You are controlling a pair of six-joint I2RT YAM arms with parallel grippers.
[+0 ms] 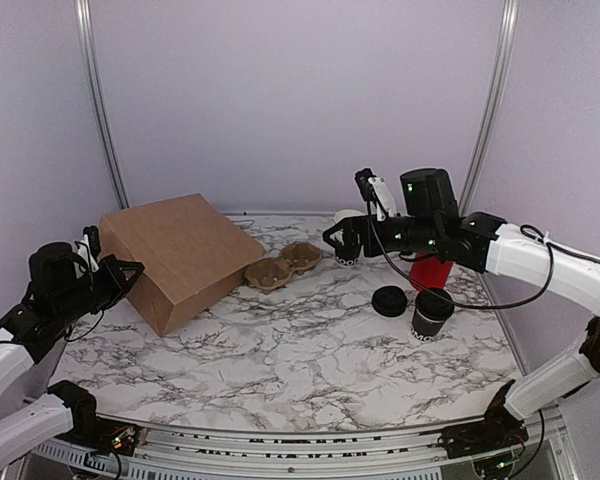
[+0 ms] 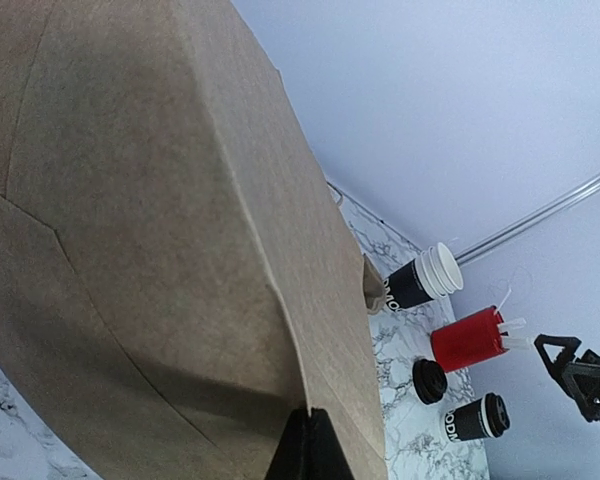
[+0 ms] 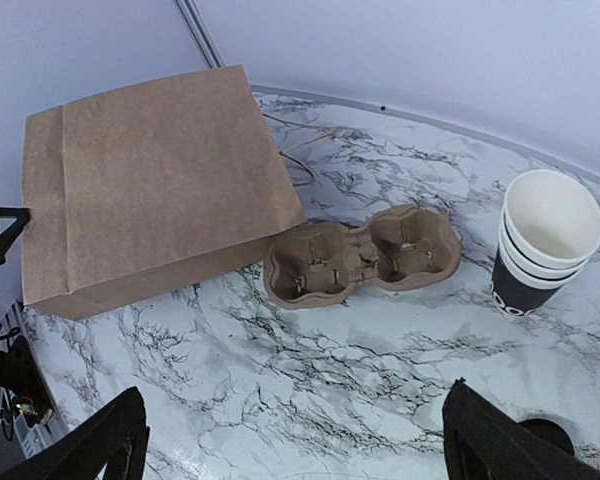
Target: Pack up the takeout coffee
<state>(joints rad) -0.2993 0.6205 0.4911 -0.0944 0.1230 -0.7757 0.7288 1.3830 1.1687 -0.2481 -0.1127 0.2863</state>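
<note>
The takeout coffee [image 1: 431,313] stands near the desk's [image 1: 280,350] right edge, just beside the red holder [image 1: 429,270]. The left gripper [image 1: 128,270] pinches the paper bag's [image 1: 185,255] edge; the right gripper [image 3: 292,400] hangs wide open.

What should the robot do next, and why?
Probably swing the right gripper over to the lidded coffee cup. Its jaws are open and empty, the cup stands untouched on the table, and the left gripper is pinching the paper bag.
</note>
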